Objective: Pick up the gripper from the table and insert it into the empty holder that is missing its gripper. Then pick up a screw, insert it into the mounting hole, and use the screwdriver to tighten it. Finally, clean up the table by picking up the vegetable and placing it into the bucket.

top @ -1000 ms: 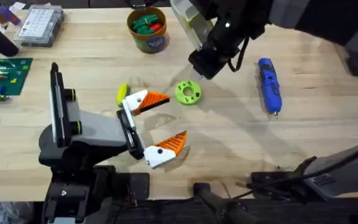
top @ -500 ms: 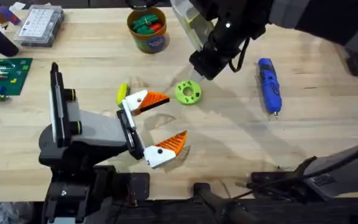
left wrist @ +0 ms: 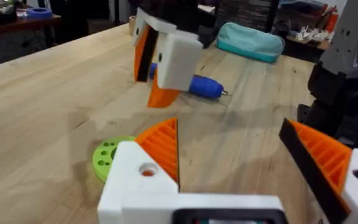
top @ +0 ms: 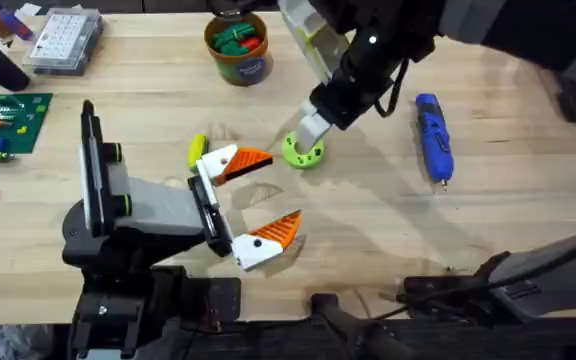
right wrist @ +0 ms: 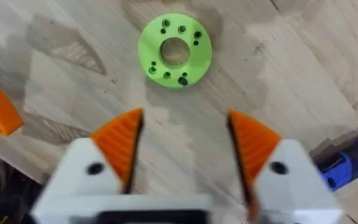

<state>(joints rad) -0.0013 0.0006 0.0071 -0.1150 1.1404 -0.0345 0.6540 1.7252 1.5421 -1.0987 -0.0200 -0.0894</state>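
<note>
Cleanup looks unfinished: vegetables sit in the bucket (top: pixel 238 45), the screwdriver (top: pixel 432 136) lies on the table (top: pixel 368 215). Right gripper (right wrist: pixel 182 146) hangs spread above the green disc (right wrist: pixel 174 50); left gripper (top: pixel 256 198) spread

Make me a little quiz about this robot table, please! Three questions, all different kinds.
1. True or false: the right pincer is squeezing the green ring.
2. What colour is the screwdriver lying on the table?
   A) red  B) blue  C) yellow
3. Fill in: the orange-brown bucket already has green and ____ things inside.

Key
1. False. The right pincer is open and hangs above the ring, which lies flat on the wood.
2. B, blue.
3. Red.
</note>
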